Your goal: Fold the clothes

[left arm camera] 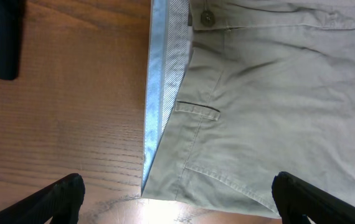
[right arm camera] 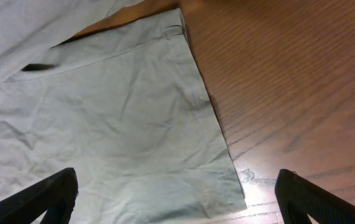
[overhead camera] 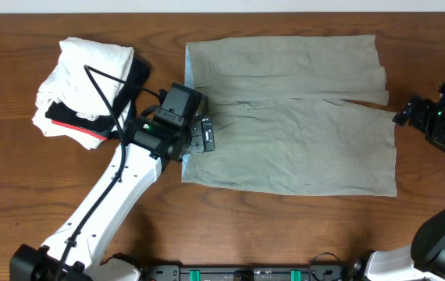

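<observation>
A pair of khaki shorts (overhead camera: pixel 293 117) lies spread flat on the wooden table, waistband to the left and leg hems to the right. My left gripper (overhead camera: pixel 199 136) is open and hovers over the waistband. The left wrist view shows the striped inner waistband, a button and a pocket of the shorts (left arm camera: pixel 265 112) between the spread fingers (left arm camera: pixel 179 198). My right gripper (overhead camera: pixel 404 117) is open just off the right edge, by the leg hems. The right wrist view shows one leg's hem corner (right arm camera: pixel 115 124) between its open fingers (right arm camera: pixel 177 198). Neither gripper holds anything.
A pile of white clothes (overhead camera: pixel 86 78) with a red and a black piece lies at the far left, beside the left arm. A dark cloth (left arm camera: pixel 0 37) shows at the top left of the left wrist view. Bare wood (overhead camera: pixel 300 234) surrounds the shorts.
</observation>
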`<state>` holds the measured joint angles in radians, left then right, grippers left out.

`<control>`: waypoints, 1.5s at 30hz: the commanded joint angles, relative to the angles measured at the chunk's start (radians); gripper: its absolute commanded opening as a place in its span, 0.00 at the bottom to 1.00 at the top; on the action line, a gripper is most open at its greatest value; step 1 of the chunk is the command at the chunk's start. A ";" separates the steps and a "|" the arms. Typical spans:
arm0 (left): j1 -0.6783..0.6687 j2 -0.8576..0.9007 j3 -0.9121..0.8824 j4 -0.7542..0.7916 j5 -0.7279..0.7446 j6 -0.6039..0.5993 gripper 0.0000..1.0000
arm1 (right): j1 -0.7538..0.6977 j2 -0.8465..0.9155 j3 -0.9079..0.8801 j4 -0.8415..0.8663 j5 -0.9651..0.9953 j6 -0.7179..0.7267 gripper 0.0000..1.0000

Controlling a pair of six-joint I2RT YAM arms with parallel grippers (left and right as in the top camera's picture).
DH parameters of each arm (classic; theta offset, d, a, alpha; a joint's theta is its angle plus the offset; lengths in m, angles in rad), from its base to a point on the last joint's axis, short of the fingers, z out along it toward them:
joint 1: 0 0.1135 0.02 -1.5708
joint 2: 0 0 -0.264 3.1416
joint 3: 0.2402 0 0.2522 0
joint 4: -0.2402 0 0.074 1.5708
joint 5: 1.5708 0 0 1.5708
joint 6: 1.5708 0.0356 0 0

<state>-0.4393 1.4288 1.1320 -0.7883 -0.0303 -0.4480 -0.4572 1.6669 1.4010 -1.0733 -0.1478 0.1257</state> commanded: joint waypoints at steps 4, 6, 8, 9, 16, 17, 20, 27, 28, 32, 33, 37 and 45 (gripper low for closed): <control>0.002 -0.004 0.009 -0.004 -0.015 0.002 0.98 | -0.001 -0.006 0.009 0.000 0.002 0.000 0.99; 0.002 -0.004 0.009 -0.004 -0.015 0.002 0.98 | -0.001 -0.006 0.009 0.000 0.002 0.000 0.99; 0.002 -0.004 0.009 -0.004 -0.015 0.002 0.98 | -0.001 -0.006 0.009 0.000 0.002 0.000 0.99; 0.002 -0.004 0.009 -0.004 -0.015 0.002 0.98 | -0.001 -0.006 0.009 0.000 0.002 0.000 0.99; 0.002 -0.004 0.009 -0.004 -0.015 0.002 0.98 | -0.002 -0.006 0.009 0.000 0.002 0.000 0.99; 0.002 -0.004 0.009 -0.004 -0.015 0.002 0.98 | -0.002 -0.006 0.009 0.001 0.002 0.000 0.99; 0.002 -0.004 0.009 -0.004 -0.015 0.002 0.98 | -0.002 -0.006 0.009 0.000 0.002 0.000 0.99; 0.002 -0.004 0.009 -0.004 -0.015 0.002 0.98 | -0.002 -0.006 0.009 0.000 0.002 0.000 0.99; 0.002 -0.004 0.009 -0.005 -0.015 0.002 0.98 | -0.002 -0.006 0.009 0.000 0.002 0.000 0.99; 0.002 -0.004 0.009 -0.004 -0.015 0.002 0.98 | -0.002 -0.006 0.009 0.000 0.002 0.000 0.99; 0.002 -0.004 0.009 -0.004 -0.015 0.002 0.98 | -0.002 -0.006 0.009 0.000 0.002 0.000 0.99; 0.002 -0.004 0.009 -0.004 -0.015 0.002 0.98 | -0.002 -0.006 0.009 0.000 0.002 0.000 0.99; 0.002 -0.004 0.009 -0.004 -0.015 0.002 0.98 | -0.002 -0.006 0.009 0.088 -0.079 0.038 0.99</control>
<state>-0.4393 1.4288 1.1320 -0.7883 -0.0303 -0.4480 -0.4572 1.6669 1.4014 -0.9791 -0.1631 0.1337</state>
